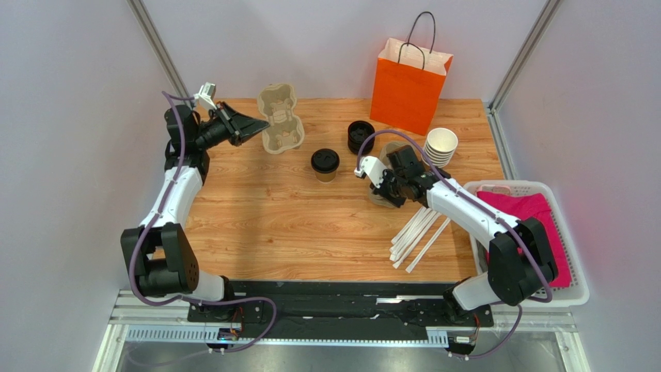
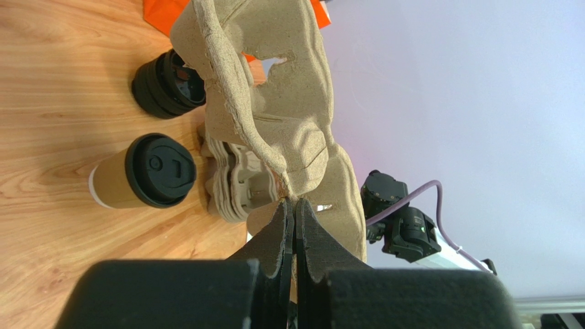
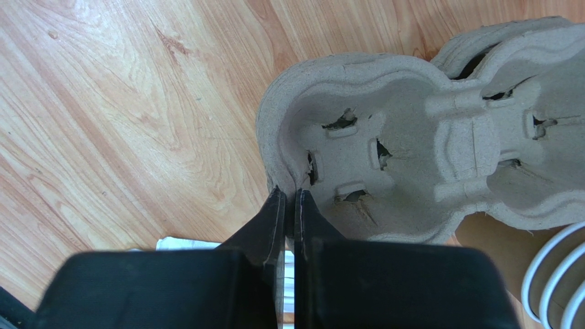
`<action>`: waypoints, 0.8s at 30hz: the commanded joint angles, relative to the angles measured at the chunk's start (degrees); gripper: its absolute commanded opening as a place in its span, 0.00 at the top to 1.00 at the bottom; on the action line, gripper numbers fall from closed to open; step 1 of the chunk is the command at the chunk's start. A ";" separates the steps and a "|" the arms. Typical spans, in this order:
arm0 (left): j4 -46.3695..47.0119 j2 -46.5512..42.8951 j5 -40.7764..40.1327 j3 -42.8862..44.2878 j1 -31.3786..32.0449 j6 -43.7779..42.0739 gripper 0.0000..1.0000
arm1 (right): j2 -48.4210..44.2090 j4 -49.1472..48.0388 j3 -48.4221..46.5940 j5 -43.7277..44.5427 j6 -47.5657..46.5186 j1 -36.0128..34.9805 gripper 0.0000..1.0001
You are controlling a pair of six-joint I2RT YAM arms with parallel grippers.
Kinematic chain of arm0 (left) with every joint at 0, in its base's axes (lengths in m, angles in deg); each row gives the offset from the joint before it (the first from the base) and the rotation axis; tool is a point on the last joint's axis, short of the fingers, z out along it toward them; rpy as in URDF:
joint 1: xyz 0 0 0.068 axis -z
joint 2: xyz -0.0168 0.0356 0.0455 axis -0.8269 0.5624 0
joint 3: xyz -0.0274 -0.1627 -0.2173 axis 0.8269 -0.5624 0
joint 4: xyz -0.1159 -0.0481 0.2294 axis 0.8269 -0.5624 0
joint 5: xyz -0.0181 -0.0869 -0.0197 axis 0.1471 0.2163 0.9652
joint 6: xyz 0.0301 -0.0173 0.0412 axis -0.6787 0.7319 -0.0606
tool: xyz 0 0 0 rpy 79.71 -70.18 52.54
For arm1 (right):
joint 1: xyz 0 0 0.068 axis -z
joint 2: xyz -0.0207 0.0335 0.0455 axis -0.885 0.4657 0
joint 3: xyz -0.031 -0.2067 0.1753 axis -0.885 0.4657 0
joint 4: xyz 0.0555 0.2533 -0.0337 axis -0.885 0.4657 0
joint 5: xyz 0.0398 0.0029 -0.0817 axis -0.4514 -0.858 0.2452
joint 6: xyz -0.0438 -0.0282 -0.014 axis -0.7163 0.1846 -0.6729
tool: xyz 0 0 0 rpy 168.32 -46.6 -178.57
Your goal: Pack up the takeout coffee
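While the left gripper (image 2: 294,214) is closed on one edge of a tan moulded-pulp cup carrier (image 2: 274,116), held tilted at the far left of the wooden counter (image 1: 271,225), the right gripper (image 3: 289,199) is clamped on the rim of a stack of matching pulp carriers (image 3: 412,151), centre-right. Tan paper takeout coffee cup with round black plastic lid (image 1: 325,164): upright on the counter between the two grippers, touched by neither.

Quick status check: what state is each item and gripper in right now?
takeout coffee: upright on table, lid on.
single carrier: lifted, tilted, empty.
left gripper: shut on single carrier's edge.
carrier stack: on table, top wells empty.
right gripper: shut on carrier stack's rim.
orange bag: upright, top open.
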 commanded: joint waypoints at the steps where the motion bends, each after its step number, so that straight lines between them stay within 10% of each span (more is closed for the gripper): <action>1: 0.12 -3.33 1.48 -1.55 -2.09 -2.05 1.00 | -2.47 -3.74 1.50 -3.91 0.68 1.17 1.00; 24: -15.07 -3.52 0.60 -4.46 -8.68 -19.70 1.00 | 0.68 -11.56 4.76 -6.99 -1.86 4.60 1.00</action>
